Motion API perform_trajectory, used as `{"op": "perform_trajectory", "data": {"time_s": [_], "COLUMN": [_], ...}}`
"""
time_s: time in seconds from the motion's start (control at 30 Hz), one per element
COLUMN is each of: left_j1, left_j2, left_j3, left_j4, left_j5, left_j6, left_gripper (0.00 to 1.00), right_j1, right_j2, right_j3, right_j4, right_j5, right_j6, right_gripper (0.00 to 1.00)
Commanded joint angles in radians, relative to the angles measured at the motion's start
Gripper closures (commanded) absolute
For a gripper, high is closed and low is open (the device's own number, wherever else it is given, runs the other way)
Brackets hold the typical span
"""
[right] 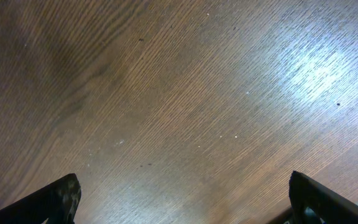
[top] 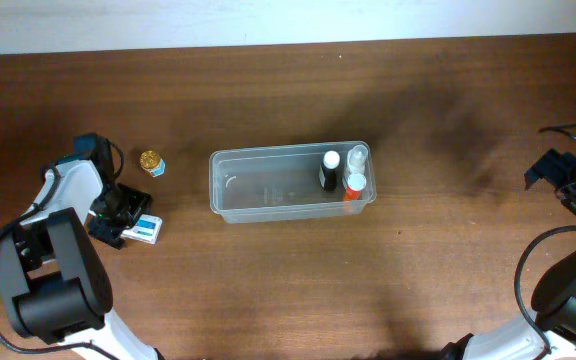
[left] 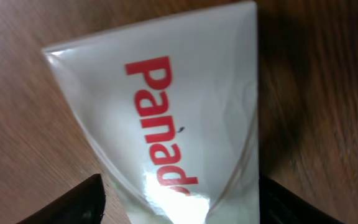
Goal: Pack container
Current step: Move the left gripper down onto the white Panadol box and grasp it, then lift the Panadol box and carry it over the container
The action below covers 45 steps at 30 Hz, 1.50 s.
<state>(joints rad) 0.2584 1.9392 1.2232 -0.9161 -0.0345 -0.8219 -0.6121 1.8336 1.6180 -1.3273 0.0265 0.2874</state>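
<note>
The clear plastic container (top: 288,152) sits mid-table. At its right end stand a black bottle with a white cap (top: 329,170), a clear bottle (top: 357,157) and an orange bottle with a white cap (top: 354,186). A white box with red "Panad" lettering (top: 148,229) lies on the table at the left and fills the left wrist view (left: 185,106). My left gripper (top: 123,213) (left: 182,205) is open, its fingers on either side of the box's near end. My right gripper (top: 553,170) (right: 182,199) is open and empty over bare wood at the far right.
A small jar with a gold lid (top: 152,163) stands on the table left of the container, behind the box. The left half of the container holds nothing. The table's back edge meets a pale wall.
</note>
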Motion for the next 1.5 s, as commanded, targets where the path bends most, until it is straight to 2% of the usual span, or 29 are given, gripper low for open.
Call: {"op": "perform_trajectory", "data": {"time_s": [0.0, 0.17, 0.33, 0.63, 0.7, 0.73, 0.8, 1.0, 1.1, 1.27, 1.4, 1.47], "left_j1": [0.003, 0.004, 0.004, 0.003, 0.003, 0.003, 0.003, 0.004, 0.004, 0.004, 0.005, 0.005], "left_j2": [0.03, 0.03, 0.03, 0.03, 0.03, 0.03, 0.03, 0.03, 0.03, 0.03, 0.03, 0.029], "left_j3": [-0.005, -0.005, -0.005, -0.005, -0.005, -0.005, -0.005, -0.005, -0.005, 0.026, 0.121, 0.179], "left_j4": [-0.006, 0.011, 0.006, 0.015, 0.022, 0.027, 0.029, 0.03, 0.037, 0.038, 0.01, -0.026], "left_j5": [-0.034, -0.04, -0.144, -0.139, -0.139, -0.139, -0.142, -0.142, -0.134, -0.059, 0.1, 0.166], "left_j6": [0.113, 0.113, 0.121, 0.121, 0.132, 0.145, 0.146, 0.148, 0.191, 0.259, 0.375, 0.414], "left_gripper": [0.27, 0.27, 0.3, 0.29, 0.35, 0.44, 0.55, 0.59, 0.61, 0.61, 0.7, 0.7], "right_j1": [-0.004, -0.004, -0.004, -0.004, -0.004, -0.004, -0.004, -0.004, -0.004, -0.004, -0.004, -0.004], "right_j2": [-0.011, -0.011, -0.011, -0.011, -0.011, -0.011, -0.011, -0.011, -0.011, -0.011, -0.011, -0.011], "right_j3": [-0.002, -0.002, -0.002, -0.002, -0.002, -0.002, -0.002, -0.002, -0.002, -0.002, -0.002, -0.002], "right_j4": [0.0, 0.0, 0.0, 0.0, 0.0, 0.0, 0.0, 0.0, 0.0, 0.0, 0.0, 0.0], "right_j5": [0.009, 0.009, 0.009, 0.009, 0.009, 0.009, 0.009, 0.009, 0.009, 0.009, 0.009, 0.009], "right_j6": [0.002, 0.002, 0.002, 0.002, 0.002, 0.002, 0.002, 0.002, 0.002, 0.002, 0.002, 0.002], "right_gripper": [0.02, 0.02, 0.02, 0.02, 0.02, 0.02, 0.02, 0.02, 0.02, 0.02, 0.02, 0.02]}}
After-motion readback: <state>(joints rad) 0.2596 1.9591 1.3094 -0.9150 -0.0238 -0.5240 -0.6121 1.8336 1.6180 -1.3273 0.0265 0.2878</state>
